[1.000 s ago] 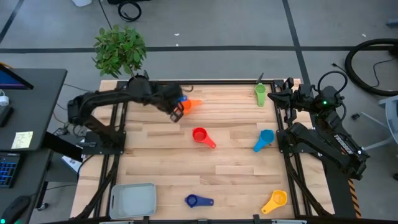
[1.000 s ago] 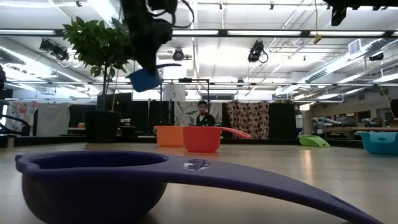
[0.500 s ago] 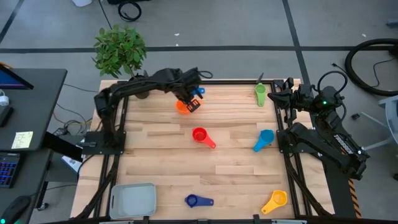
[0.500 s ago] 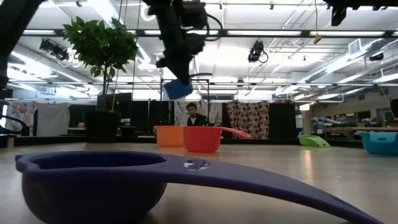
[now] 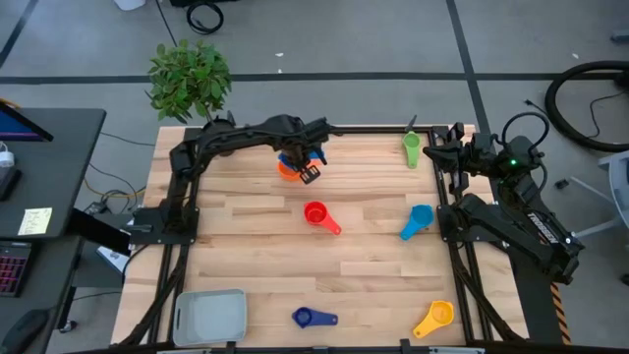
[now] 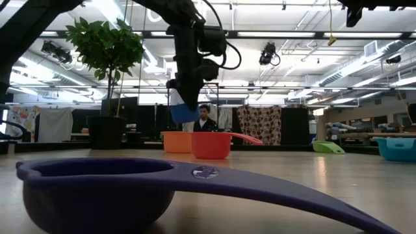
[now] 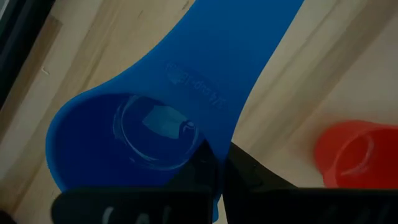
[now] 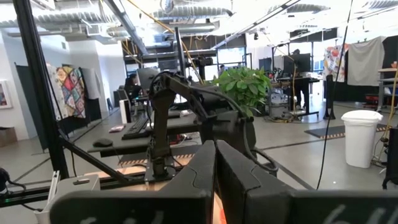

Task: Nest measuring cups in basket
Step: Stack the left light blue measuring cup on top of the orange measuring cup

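Note:
My left gripper (image 5: pixel 303 165) is shut on a blue measuring cup (image 6: pixel 184 112) and hangs over the orange cup (image 5: pixel 287 170) at the far middle of the table. In the low view the blue cup is clear above the orange cup (image 6: pixel 177 142). Resting on their bases on the table are the red cup (image 5: pixel 314 213), light blue cup (image 5: pixel 419 217), green cup (image 5: pixel 411 147), dark blue cup (image 5: pixel 305 318) and yellow cup (image 5: pixel 434 316). The grey basket (image 5: pixel 209 315) sits at the near left corner. My right gripper (image 8: pixel 215 180) waits shut at the far right edge. My left gripper pinches the blue cup between its two fingers (image 7: pixel 249 177) where the handle meets the bowl (image 7: pixel 211 155). The fingers come from above, pointing steeply down. The cup is lifted clear and hangs below them, its bowl (image 7: pixel 124 143) open toward the wrist camera.
A potted plant (image 5: pixel 190 77) stands off the far left corner. The dark blue cup (image 6: pixel 97 195) fills the low view's foreground. A reddish cup (image 7: pixel 354 155) shows beside the blue one in the left wrist view. A person (image 6: pixel 205 121) sits in the room behind.
My left gripper has carried the blue cup toward the table's right edge and down, to a place over the orange cup. It has tipped more steeply downward, and the cup hangs lower than before. It has stayed shut on the cup.

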`<act>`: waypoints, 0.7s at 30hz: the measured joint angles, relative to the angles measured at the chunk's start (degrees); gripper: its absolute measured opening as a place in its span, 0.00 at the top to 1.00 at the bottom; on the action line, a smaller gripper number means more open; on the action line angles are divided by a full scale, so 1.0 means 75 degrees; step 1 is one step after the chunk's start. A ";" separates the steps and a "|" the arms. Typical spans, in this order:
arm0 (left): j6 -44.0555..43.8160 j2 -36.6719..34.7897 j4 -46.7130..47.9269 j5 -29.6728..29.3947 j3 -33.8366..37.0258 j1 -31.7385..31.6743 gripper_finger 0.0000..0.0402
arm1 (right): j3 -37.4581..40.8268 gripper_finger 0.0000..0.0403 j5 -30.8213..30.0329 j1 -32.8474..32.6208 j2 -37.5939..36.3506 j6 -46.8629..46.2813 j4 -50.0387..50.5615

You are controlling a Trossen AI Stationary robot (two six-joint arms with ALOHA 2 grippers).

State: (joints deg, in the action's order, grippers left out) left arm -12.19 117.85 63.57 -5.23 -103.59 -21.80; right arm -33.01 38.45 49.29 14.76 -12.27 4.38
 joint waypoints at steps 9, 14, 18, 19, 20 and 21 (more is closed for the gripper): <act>-0.0004 0.0240 0.0052 -0.0003 0.0000 -0.0023 0.97 | 0.0002 0.95 0.0009 0.0002 0.0002 0.0003 0.0000; -0.0006 0.0301 0.0061 -0.0003 0.0003 -0.0029 0.97 | 0.0001 0.95 0.0012 0.0002 0.0002 0.0003 0.0000; -0.0026 0.0305 0.0073 -0.0008 0.0006 -0.0049 0.97 | -0.0001 0.95 0.0015 0.0002 0.0000 0.0003 0.0000; -0.0024 0.0305 0.0086 -0.0005 0.0006 -0.0053 0.97 | -0.0001 0.95 0.0015 0.0002 0.0003 0.0003 0.0000; -0.0026 0.0305 0.0087 -0.0003 0.0006 -0.0060 0.97 | 0.0002 0.95 0.0015 0.0002 0.0000 0.0003 0.0000; -0.0026 0.0305 0.0084 -0.0003 0.0006 -0.0072 0.97 | 0.0000 0.95 0.0015 0.0002 0.0003 0.0002 0.0000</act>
State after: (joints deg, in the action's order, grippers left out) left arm -12.38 120.14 64.20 -5.26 -103.55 -22.35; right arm -33.01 38.57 49.30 14.79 -12.26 4.38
